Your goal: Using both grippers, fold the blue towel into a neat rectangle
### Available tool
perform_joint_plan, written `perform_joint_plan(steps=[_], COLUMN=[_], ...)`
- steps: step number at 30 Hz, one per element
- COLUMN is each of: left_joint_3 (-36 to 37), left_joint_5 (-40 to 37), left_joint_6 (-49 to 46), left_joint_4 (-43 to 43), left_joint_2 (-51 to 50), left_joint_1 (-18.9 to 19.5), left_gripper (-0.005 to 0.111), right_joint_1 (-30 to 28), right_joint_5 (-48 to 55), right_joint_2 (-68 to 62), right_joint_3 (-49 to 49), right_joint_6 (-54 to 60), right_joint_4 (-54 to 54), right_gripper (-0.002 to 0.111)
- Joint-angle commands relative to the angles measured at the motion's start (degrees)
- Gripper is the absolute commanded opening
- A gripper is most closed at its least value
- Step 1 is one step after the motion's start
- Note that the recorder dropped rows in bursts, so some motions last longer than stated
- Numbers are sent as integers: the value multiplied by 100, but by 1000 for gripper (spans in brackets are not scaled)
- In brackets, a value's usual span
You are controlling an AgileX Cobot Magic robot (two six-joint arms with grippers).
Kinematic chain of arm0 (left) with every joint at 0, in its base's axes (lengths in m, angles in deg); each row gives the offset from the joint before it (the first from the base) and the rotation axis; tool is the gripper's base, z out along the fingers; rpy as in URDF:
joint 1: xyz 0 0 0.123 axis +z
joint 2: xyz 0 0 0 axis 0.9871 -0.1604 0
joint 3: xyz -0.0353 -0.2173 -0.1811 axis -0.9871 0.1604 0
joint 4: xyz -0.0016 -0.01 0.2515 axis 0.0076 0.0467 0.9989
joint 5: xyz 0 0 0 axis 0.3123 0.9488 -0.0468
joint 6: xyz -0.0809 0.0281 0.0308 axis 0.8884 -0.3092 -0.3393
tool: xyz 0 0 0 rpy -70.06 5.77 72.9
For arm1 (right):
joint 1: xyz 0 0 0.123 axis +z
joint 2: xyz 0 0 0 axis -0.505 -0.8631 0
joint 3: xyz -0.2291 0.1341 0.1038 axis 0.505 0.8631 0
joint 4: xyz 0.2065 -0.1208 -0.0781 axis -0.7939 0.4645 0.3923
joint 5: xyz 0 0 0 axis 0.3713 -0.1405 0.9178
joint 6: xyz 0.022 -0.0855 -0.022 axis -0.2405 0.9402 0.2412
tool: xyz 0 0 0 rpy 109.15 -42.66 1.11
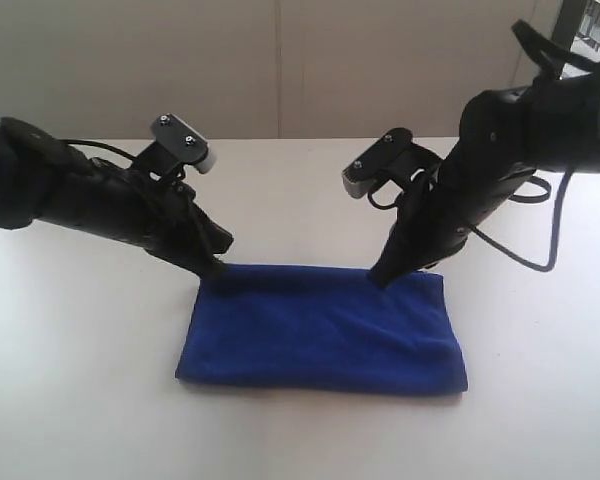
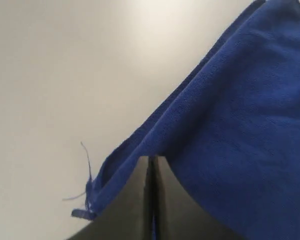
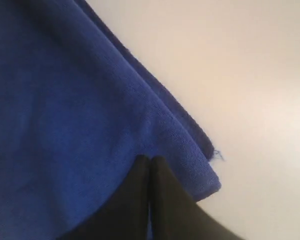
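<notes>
Shut: left gripper (image 1: 219, 267), right gripper (image 1: 379, 282), jaws closed above blue towel (image 1: 320, 335) corners.
Risk: uneven pull could slip one layer, skewing fold.

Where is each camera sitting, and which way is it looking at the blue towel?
Exterior view: sits off the arms, raised, looking down across the white table at the soft rectangular blue towel; both black arms show, left gripper and right gripper at its far corners.
Left wrist view: rides the left arm, looking along its shut black fingers at the towel corner below them.
Right wrist view: rides the right arm, looking along its shut fingers at the other corner.
Shared: all views show the blue towel and table.
</notes>
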Motion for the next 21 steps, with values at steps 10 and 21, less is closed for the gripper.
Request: perform_joint_plan(steps=[10, 21], left_joint_3=[-658, -658], left_joint_5=[13, 604], left_joint_6=[-119, -535], left_joint_4=[28, 32], left_joint_2=[-1335, -1434], left_joint_1=[16, 16], left_gripper=[0, 0], right_joint_1=[-198, -198], right_joint_5=[-749, -1025], right_joint_2=[-722, -1019], right_joint_3=[-22, -10], right_joint_6=[-76, -66], right_joint_4=[44, 272], right_gripper=[0, 0])
